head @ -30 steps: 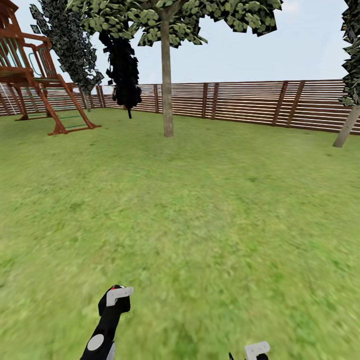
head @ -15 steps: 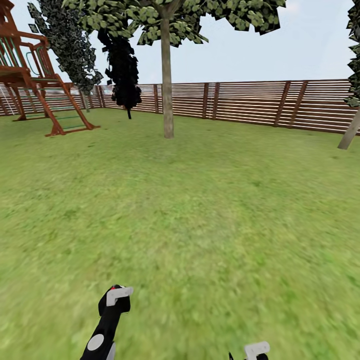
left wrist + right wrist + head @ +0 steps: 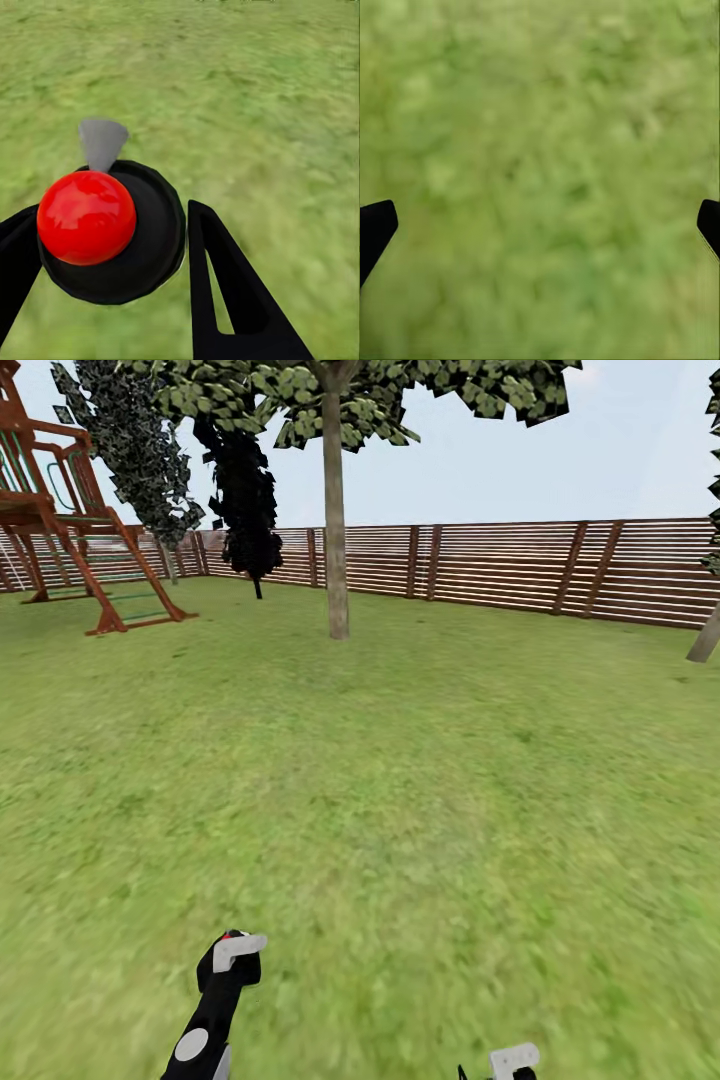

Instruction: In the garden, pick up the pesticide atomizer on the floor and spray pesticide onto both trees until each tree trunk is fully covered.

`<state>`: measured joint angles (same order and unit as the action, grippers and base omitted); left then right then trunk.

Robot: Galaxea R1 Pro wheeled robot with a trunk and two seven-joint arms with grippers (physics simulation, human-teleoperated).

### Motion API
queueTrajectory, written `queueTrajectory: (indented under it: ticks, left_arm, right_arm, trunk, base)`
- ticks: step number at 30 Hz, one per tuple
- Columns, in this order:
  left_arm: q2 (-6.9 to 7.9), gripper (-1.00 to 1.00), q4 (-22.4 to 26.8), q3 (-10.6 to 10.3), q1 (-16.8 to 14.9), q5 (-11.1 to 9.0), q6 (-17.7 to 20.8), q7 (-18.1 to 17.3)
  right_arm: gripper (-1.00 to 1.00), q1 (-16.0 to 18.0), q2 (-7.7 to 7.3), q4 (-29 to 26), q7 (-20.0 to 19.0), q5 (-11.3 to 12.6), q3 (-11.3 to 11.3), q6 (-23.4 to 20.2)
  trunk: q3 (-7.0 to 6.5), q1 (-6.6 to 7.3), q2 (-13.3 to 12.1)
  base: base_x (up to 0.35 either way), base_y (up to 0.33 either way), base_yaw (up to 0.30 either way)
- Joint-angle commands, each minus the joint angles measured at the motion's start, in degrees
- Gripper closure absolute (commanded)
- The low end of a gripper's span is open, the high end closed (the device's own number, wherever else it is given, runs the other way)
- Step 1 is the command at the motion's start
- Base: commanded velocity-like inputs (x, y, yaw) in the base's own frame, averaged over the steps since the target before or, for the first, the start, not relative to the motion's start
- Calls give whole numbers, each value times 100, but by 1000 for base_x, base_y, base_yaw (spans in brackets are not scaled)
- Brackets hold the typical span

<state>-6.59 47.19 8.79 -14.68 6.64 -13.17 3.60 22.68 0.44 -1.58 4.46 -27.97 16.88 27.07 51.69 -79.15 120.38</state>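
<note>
Here, the black round-bodied pesticide atomizer with a red ball top and grey cone nozzle [image 3: 112, 229] is pinched between the black fingers [image 3: 225, 292] of the left gripper [image 3: 105, 262], seen at about 7 o'clock in the head view [image 3: 225, 960] above the blurry green grass floor [image 3: 400, 810]. The right gripper [image 3: 540, 217] is spread wide over bare grass, its tips at the edges of the right wrist view. A tall tree with a pale grey-brown trunk [image 3: 336, 530] is seen at 12 o'clock, before the brown slatted wooden fence [image 3: 520, 565]. A second leaning trunk [image 3: 704, 642] is glimpsed at 2 o'clock. A reddish wooden play frame [image 3: 60, 510] is placed at 10 o'clock.
</note>
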Motion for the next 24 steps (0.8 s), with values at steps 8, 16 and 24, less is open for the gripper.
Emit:
queueTrajectory:
  ticks: [8, 16, 24]
  left_arm:
    - [0, 100, -1, 0, 0, 0, 4, 0]
    - [0, 100, -2, 0, 0, 4, 1, 0]
    - [0, 100, -3, 0, 0, 8, -1, 0]
  right_arm:
    - [-100, 0, 0, 0, 2, -1, 0, 0]
    - [-100, 0, 0, 0, 0, 0, 0, -1]
    - [-100, 0, -1, 0, 1, 1, 0, 0]
  trunk:
    - [0, 0, 0]
    - [0, 0, 0]
    - [0, 0, 0]
  base:
    - [338, 84, 0]
    - [338, 84, 0]
    - [338, 84, 0]
